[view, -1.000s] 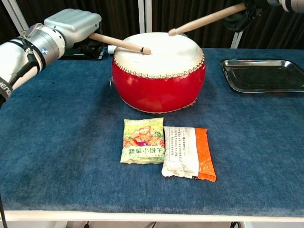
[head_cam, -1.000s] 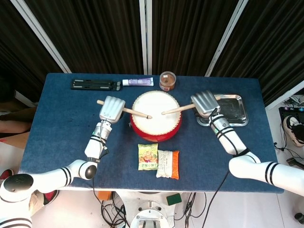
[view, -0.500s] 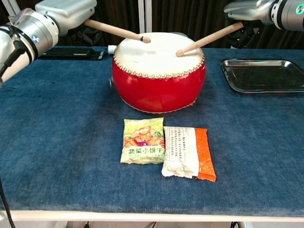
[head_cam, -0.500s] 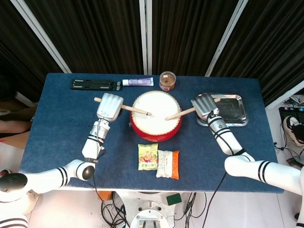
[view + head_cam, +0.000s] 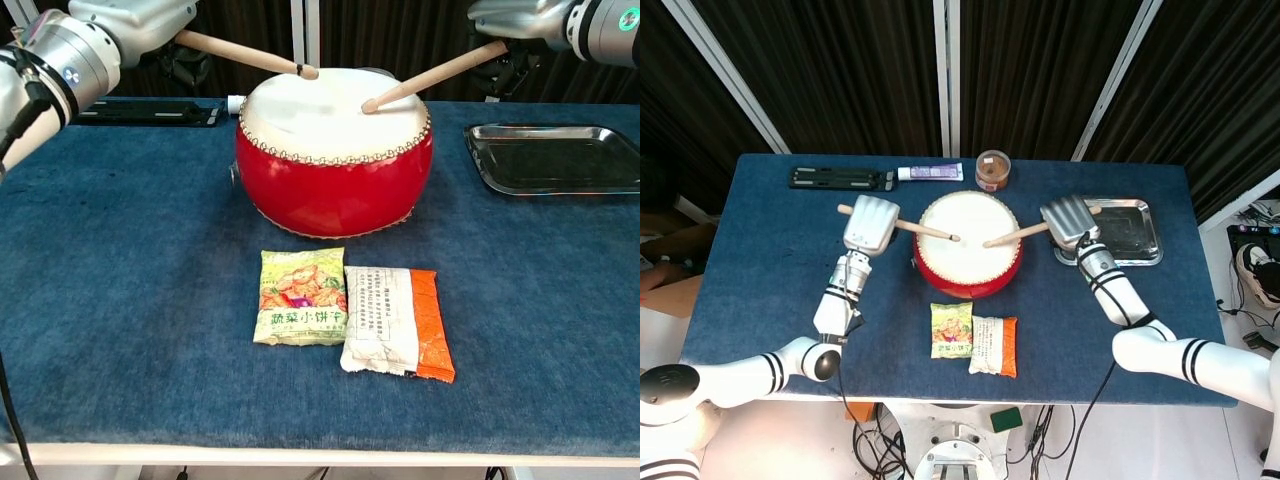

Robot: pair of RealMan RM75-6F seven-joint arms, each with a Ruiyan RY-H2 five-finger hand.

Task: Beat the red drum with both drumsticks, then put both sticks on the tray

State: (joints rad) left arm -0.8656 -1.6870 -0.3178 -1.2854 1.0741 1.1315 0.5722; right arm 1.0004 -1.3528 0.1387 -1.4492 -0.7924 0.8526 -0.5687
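The red drum (image 5: pixel 968 268) (image 5: pixel 334 182) with a white skin stands mid-table. My left hand (image 5: pixel 870 222) (image 5: pixel 135 14), left of the drum, grips the left drumstick (image 5: pixel 925 231) (image 5: pixel 245 55); its tip hovers over the skin's left part. Right of the drum, my right hand (image 5: pixel 1070 220) (image 5: pixel 525 12) grips the right drumstick (image 5: pixel 1018 234) (image 5: pixel 435 76), whose tip lies at the skin's right-centre; contact is unclear. The steel tray (image 5: pixel 1125 232) (image 5: pixel 560 158) lies just right of that hand.
Two snack packets, one green (image 5: pixel 951 330) (image 5: pixel 300 297), one white and orange (image 5: pixel 994 345) (image 5: pixel 393 322), lie in front of the drum. Behind the drum are a black case (image 5: pixel 840 179), a tube (image 5: pixel 930 172) and a brown jar (image 5: pixel 992 171).
Over the last second the left stick's tip rose off the skin and the left hand lifted. The right stick came down toward the skin, then drew back a little to the left.
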